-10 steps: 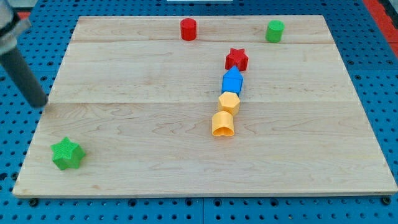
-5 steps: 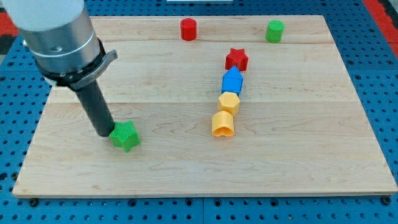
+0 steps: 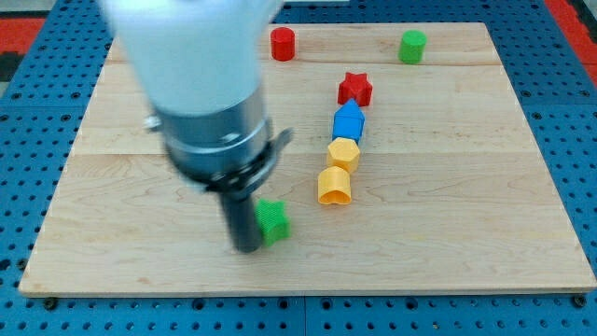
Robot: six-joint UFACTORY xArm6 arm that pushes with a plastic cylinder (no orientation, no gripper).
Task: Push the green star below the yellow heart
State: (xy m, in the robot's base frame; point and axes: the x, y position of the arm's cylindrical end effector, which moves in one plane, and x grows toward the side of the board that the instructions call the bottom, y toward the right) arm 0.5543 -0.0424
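Note:
The green star (image 3: 273, 220) lies on the wooden board (image 3: 466, 224), below and to the left of the yellow heart (image 3: 334, 186). My tip (image 3: 245, 246) sits just left of the star and slightly lower, touching or almost touching it. The arm's blurred body hides the board above the tip. The heart is the lowest block of a near-vertical row.
Above the heart stand a yellow hexagon (image 3: 343, 153), a blue block (image 3: 348, 121) and a red star (image 3: 354, 89). A red cylinder (image 3: 282, 43) and a green cylinder (image 3: 411, 46) stand near the board's top edge.
My tip came in from the board's left edge and pushed the green star rightward from the lower left corner to just left of the heart. The other blocks stayed put.

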